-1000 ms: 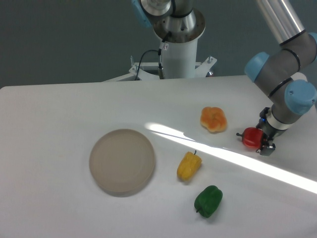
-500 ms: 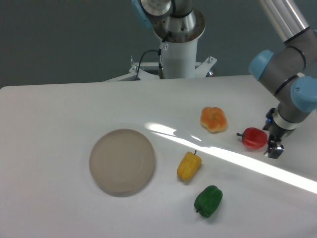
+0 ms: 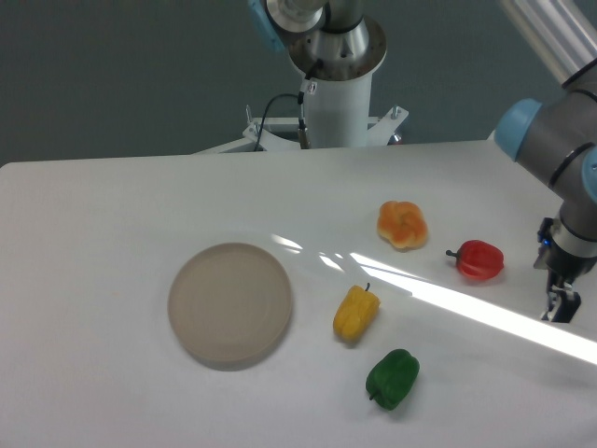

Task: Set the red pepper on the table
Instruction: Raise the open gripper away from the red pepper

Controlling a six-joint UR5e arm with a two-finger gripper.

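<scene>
Table (image 3: 112, 215): matt white, smooth and plain, with a bright streak of light across it. Red pepper (image 3: 480, 259): glossy, smooth skin with small highlights. Yellow pepper (image 3: 356, 313) and green pepper (image 3: 393, 378): smooth, with a slight plastic-like sheen. Orange-brown bread roll: duller, softly lobed surface. Plate (image 3: 230, 303): matt beige-grey, uniform and unglazed in look. Arm base column (image 3: 337, 75): brushed silver metal; joint caps light blue plastic, joint bodies matt grey.
</scene>
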